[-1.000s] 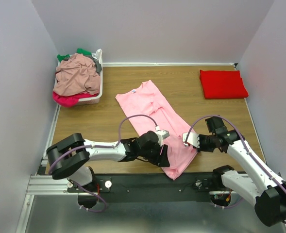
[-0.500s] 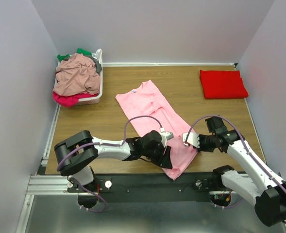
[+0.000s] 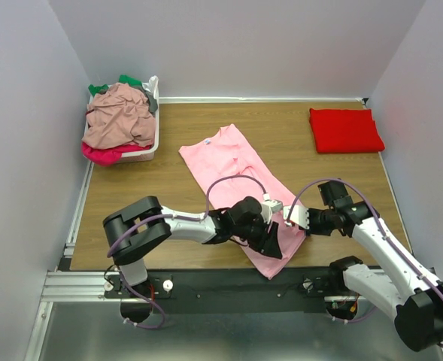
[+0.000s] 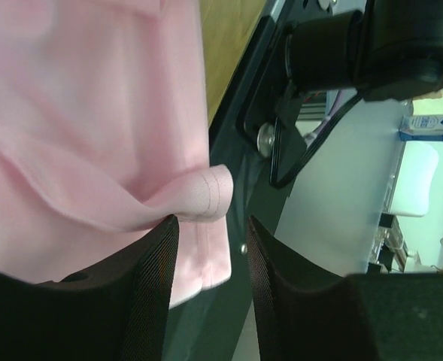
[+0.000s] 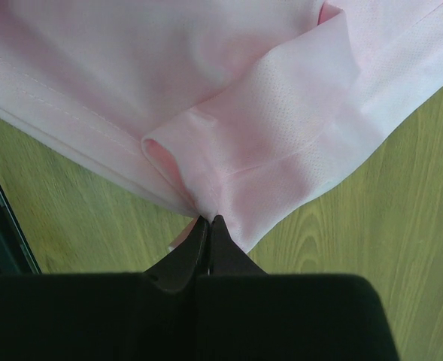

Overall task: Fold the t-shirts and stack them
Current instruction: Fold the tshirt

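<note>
— Right, where does the fold-and-stack stand?

— One bright red folded t-shirt (image 3: 345,129) lies squared off at the far right corner of the wooden worktop (image 3: 146,188); I'd count that one done. The light pink cotton t-shirt (image 3: 232,169) lies slantwise mid-worktop, narrowed lengthwise, with its hem end hanging over the near edge. Half-folded, by my judgement. The white plastic basket (image 3: 158,124) at far left holds a heap: dusty rose t-shirt (image 3: 119,116) on top, a magenta t-shirt (image 3: 101,154) and a green t-shirt (image 3: 129,79) peeking out. All of those are left to do.

— Claws?

— Right claw (image 5: 208,224) is clenched on a pinch of the pink tee's edge. Left claw (image 4: 210,229) is released: fingers apart, a curl of hem sitting at the gap, not nipped.

— Anything you can't read?

— How many tees the basket holds; the heap hides that. From above, my left arm covers the pink tee's near part. The left wrist view is blurred, so I can't count the layers in that curl.
</note>
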`<state>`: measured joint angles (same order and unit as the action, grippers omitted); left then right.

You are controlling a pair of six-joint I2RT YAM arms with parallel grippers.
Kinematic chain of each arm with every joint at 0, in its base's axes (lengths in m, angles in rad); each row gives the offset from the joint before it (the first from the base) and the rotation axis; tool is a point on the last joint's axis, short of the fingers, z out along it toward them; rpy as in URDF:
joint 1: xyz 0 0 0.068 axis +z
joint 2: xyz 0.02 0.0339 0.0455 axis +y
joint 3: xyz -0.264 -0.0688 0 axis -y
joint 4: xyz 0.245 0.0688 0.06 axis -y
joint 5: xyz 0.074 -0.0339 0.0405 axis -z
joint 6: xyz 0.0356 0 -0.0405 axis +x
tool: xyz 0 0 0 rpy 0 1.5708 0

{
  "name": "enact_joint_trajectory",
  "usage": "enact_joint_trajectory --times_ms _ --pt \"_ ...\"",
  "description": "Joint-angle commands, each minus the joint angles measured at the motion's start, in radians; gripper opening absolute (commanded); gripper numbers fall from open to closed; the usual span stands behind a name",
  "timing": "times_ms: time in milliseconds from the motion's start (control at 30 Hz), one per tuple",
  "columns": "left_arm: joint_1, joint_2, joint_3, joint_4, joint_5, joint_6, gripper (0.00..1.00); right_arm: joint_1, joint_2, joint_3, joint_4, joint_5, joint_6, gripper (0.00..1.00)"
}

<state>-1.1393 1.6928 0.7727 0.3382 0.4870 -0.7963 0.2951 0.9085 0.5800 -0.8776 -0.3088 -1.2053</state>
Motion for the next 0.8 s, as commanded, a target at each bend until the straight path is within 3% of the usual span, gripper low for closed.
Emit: enact_joint_trajectory --times_ms 0,133,433,633,767 --pt "0.004 0.07 0.071 0.068 0.048 -0.003 0.49 -0.001 -0.017 0.007 -0.015 -0.021 0.013 0.0" --pt "0.015 0.071 0.077 0.107 0.026 -0.02 0.5 -0.002 -0.025 0.006 -0.012 -0.021 0.021 0.0" --pt "0.052 -0.059 -0.072 0.257 0.004 -0.095 0.55 -0.004 -0.037 0.021 0.0 -0.067 0.062 0.01" --pt "0.064 -0.212 -0.165 0.231 -0.109 -0.057 0.56 -0.004 -0.031 0.031 0.002 -0.05 0.058 0.01" --pt "0.052 -0.324 -0.179 0.095 -0.159 0.055 0.57 -0.004 -0.026 0.026 -0.001 -0.023 0.041 0.01"
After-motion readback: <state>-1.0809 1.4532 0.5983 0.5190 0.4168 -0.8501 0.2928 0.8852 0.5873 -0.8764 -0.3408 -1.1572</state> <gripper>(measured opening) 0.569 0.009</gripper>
